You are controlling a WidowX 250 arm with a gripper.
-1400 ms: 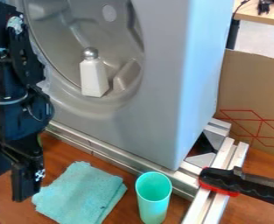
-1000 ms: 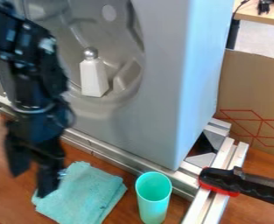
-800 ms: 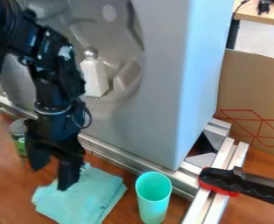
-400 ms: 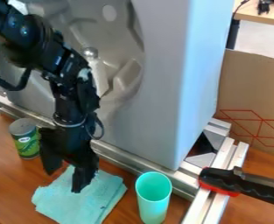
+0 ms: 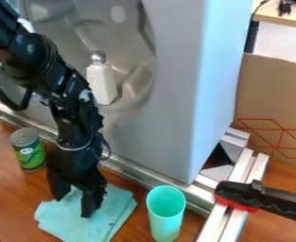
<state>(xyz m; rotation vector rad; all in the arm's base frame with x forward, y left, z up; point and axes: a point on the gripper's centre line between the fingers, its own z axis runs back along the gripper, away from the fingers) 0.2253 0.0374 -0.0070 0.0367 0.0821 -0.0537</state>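
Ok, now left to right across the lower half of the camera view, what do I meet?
Green can → black gripper, jaws apart → teal cup → black-and-red handle. I left out the teal cloth, since it overlaps the gripper.

The arm is black throughout, with chunky, boxy joints and small pale glints along its housings. A thick black cable loops from its upper part, well above the fingers, which are black, flat and blocky. Nearer them, a thin grey band rings the wrist, a slim dark wire bows out beside it, and a whitish patch marks the forearm.
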